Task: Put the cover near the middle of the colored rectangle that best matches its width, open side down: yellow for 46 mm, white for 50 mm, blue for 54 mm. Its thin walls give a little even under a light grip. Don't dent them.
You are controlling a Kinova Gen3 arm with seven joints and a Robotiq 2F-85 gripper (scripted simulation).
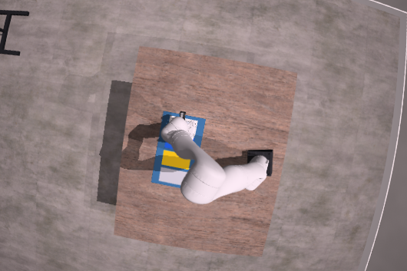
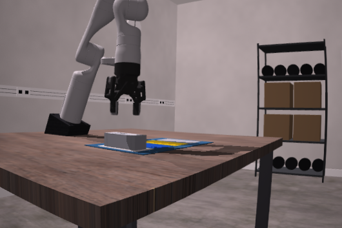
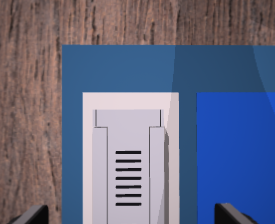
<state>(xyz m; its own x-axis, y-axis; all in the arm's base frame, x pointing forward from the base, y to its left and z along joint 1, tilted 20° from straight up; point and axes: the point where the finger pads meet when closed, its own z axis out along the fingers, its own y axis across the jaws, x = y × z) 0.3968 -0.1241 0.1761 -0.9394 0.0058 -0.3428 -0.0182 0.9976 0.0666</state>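
The cover (image 2: 125, 141) is a light grey box with a row of dark slots on top. It rests on a pale rectangle (image 3: 88, 150) at one end of the dark blue mat (image 2: 151, 145), with its flat slotted face up. In the wrist view the cover (image 3: 129, 167) lies right beside the blue rectangle (image 3: 240, 155). The yellow rectangle (image 2: 166, 143) and a white rectangle (image 2: 177, 140) lie farther along the mat. My gripper (image 2: 126, 111) hangs open and empty well above the cover. Its fingertips show at the wrist view's lower corners.
The arm's black base (image 2: 66, 126) stands on the wooden table behind the mat. In the overhead view the arm (image 1: 203, 173) covers part of the mat (image 1: 172, 150). A shelf with boxes (image 2: 291, 106) stands off the table at the right.
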